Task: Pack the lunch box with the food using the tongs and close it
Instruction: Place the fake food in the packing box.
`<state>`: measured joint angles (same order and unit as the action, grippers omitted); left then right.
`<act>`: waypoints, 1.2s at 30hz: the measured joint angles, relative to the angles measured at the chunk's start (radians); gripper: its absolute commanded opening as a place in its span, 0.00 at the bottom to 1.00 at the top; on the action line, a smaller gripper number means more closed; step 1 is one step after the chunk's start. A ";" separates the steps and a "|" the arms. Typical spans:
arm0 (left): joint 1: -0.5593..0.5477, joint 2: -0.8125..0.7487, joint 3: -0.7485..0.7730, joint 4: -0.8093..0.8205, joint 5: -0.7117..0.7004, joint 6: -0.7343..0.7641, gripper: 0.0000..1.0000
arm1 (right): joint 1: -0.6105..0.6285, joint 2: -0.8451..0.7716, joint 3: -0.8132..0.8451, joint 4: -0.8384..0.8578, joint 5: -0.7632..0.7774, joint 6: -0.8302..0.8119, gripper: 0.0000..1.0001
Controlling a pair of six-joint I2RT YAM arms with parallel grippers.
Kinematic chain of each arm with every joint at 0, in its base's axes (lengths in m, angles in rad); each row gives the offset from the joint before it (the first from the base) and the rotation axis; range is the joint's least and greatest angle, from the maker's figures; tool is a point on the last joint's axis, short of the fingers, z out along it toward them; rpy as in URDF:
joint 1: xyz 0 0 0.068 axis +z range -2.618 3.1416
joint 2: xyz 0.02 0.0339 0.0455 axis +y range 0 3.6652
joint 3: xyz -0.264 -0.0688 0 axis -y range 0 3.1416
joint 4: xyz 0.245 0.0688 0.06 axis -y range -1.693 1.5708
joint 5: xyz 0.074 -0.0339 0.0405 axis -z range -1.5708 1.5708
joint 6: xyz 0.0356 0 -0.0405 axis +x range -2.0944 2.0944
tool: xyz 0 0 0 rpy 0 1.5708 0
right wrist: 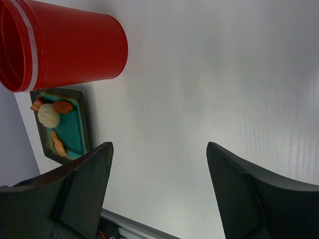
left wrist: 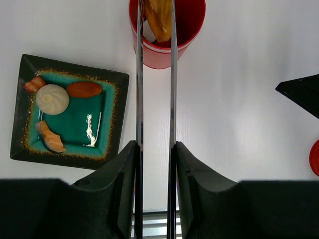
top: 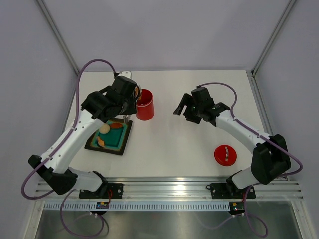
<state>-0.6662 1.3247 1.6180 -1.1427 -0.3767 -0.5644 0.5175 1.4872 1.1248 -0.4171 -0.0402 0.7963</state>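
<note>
Top view: left gripper (top: 128,110) hangs by the red lunch box (top: 145,108), lid (top: 225,155) off at four o'clock. Left wrist: it's clamped on the tongs (left wrist: 139,99), yellow-orange piece (left wrist: 160,20) between the tips at the box mouth, twelve o'clock. The bun (left wrist: 52,99) and three more wait on the tray (left wrist: 20,144). Right wrist: right gripper (right wrist: 158,147) gapes, empty.

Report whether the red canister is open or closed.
Open: the glossy red cylindrical canister stands uncovered; its flat round red lid lies apart on the white table.

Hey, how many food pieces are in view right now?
5. Four on the tray: white bun, brown oval, reddish bit, orange strip. A yellow piece is between the tongs at the lunch box mouth. More may be hidden inside.
</note>
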 measured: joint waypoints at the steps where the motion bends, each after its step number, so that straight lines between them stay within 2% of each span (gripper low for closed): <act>1: 0.004 0.018 0.001 0.013 0.005 0.007 0.00 | 0.000 -0.004 -0.003 0.000 0.002 0.000 0.84; 7: 0.026 0.080 -0.001 0.085 0.037 0.026 0.02 | -0.002 -0.014 -0.022 -0.002 0.005 0.000 0.84; 8: 0.030 0.083 -0.006 0.098 0.039 0.026 0.10 | -0.002 -0.015 -0.024 -0.003 0.005 0.000 0.84; 11: 0.037 0.089 -0.026 0.117 0.041 0.026 0.22 | -0.004 -0.016 -0.027 -0.008 0.006 -0.001 0.84; 15: 0.042 0.092 -0.063 0.126 0.052 0.026 0.33 | -0.010 -0.016 -0.029 -0.008 0.006 -0.005 0.84; 36: 0.042 0.093 -0.115 0.151 0.092 0.026 0.36 | -0.015 -0.012 -0.030 -0.010 0.005 -0.016 0.85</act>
<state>-0.6247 1.4178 1.5028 -0.9920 -0.2848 -0.5385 0.5022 1.4750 1.0946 -0.4267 -0.0349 0.7807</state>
